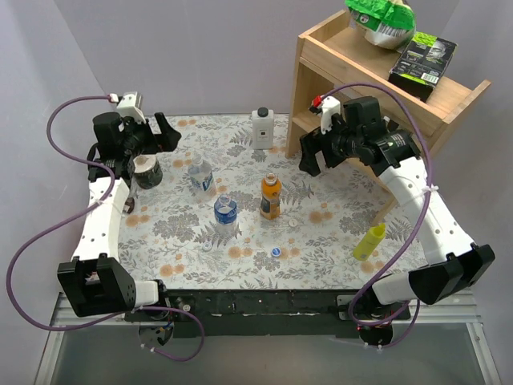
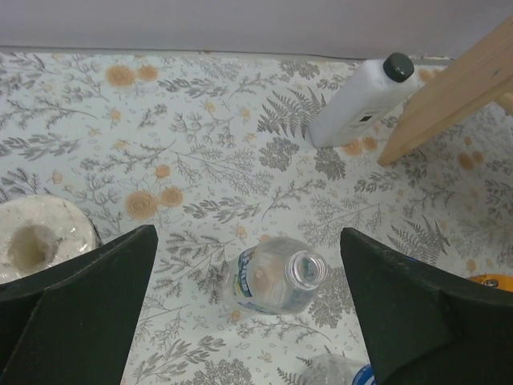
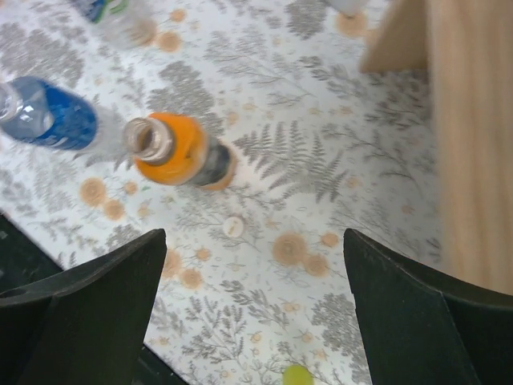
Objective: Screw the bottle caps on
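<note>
Between left gripper (image 1: 167,133) and right gripper (image 1: 309,157), four bottles (image 1: 271,197) stand apart.

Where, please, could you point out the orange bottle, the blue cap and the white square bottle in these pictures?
orange bottle (image 1: 271,200): top external view, middle of its body.
blue cap (image 1: 276,251): top external view, its top face.
white square bottle (image 2: 357,112): left wrist view, its white side.

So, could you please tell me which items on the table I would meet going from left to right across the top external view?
White roll, far clear bottle, near clear bottle, orange bottle, yellow squeeze bottle. The white square bottle and blue cap overlap the orange bottle's column, so they are omitted.
</note>
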